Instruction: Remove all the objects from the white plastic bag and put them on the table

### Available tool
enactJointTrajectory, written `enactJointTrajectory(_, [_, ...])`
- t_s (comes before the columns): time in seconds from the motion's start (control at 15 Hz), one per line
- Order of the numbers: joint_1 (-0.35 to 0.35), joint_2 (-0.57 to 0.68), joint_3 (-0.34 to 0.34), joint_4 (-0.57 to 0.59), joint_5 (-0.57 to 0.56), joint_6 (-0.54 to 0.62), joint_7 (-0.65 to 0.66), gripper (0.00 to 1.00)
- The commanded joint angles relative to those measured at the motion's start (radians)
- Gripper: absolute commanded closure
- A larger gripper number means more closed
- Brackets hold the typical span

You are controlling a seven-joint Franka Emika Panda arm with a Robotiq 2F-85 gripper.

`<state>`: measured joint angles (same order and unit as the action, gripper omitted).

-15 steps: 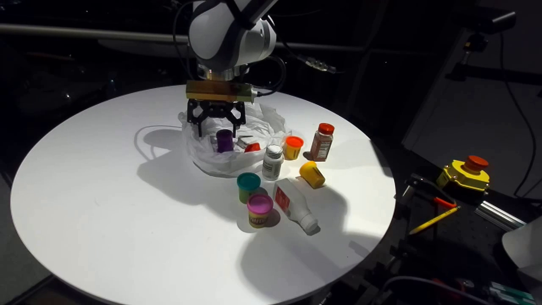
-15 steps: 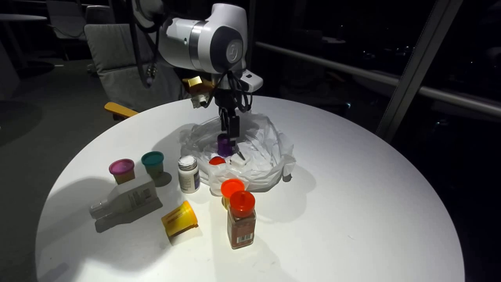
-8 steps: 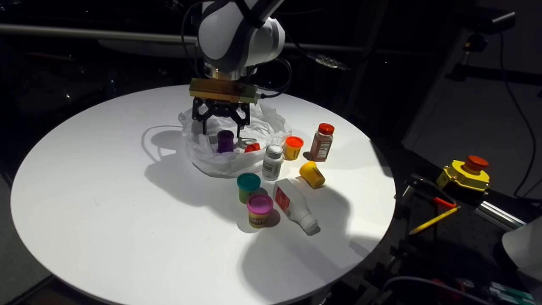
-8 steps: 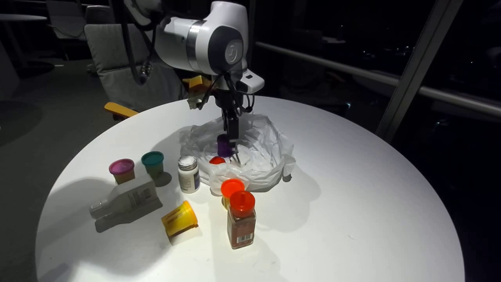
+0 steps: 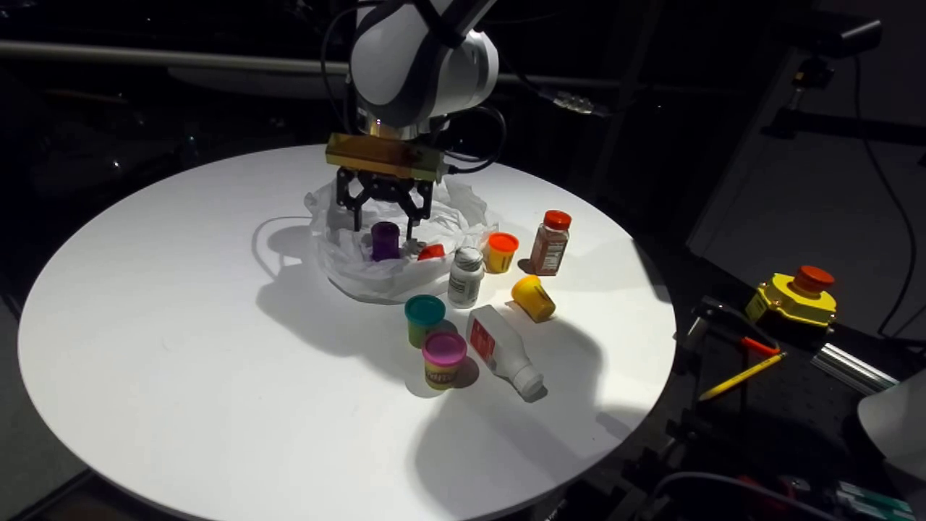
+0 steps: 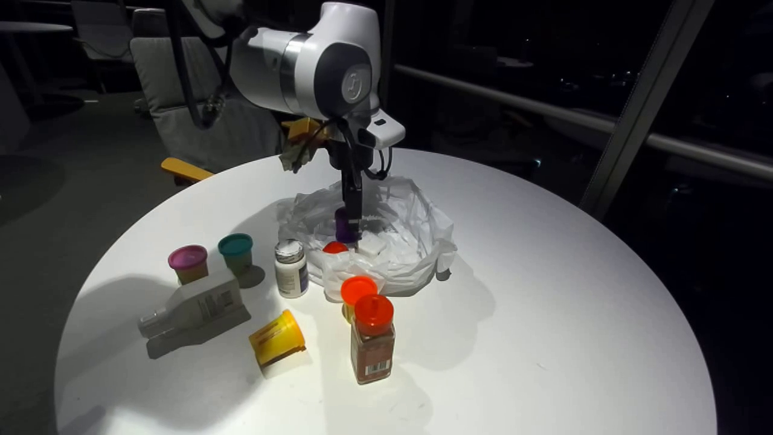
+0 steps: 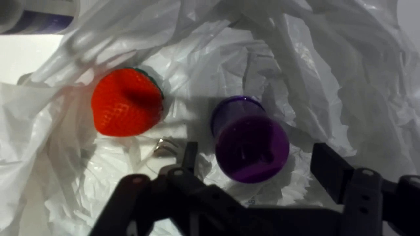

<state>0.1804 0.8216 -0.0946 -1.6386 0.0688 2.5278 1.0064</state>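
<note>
The white plastic bag [image 5: 394, 288] lies wide open on the round white table [image 5: 217, 405]. A purple jar [image 7: 252, 150] stands inside it. My gripper [image 7: 256, 160] is open, one finger on each side of the jar, with a visible gap at both sides. A red strawberry-shaped object [image 7: 128, 103] rests in the bag beside the left finger. Near that finger shows a small shiny metal piece [image 7: 165, 147], partly hidden. In an exterior view a white block-like item [image 6: 371, 244] sits in the bag just by my fingertips, which partly cover the purple jar there.
Outside the bag stand a white bottle [image 5: 464, 281], a teal-lidded jar [image 5: 425, 318], a pink-lidded jar [image 5: 443, 358], an orange-lidded jar [image 5: 500, 253] and a red-capped bottle [image 5: 550, 246]. A white bottle [image 5: 504, 347] and a yellow jar [image 5: 534, 298] lie on their sides.
My gripper has shifted over the bag, to the right in an exterior view, so its fingers straddle the purple jar. The jaws have narrowed slightly. The objects look unmoved.
</note>
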Motion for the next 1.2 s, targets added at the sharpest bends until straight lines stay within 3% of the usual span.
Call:
enactJointTrajectory(0.0, [0.011,-0.028,0.001,-0.032,0.025,0.021,0.030,0.41])
enactJointTrajectory(0.27, [0.017,-0.034,0.002,-0.031,0.025,0.009,0.049,0.73])
enactJointTrajectory(0.53, [0.043,-0.112,-0.023,-0.088,0.001,-0.005,0.085,0.74])
enactJointTrajectory(0.87, [0.097,-0.333,-0.113,-0.270,-0.081,0.024,0.181,0.74])
enactJointTrajectory(1.13, [0.051,-0.458,-0.149,-0.360,-0.152,0.017,0.233,0.74])
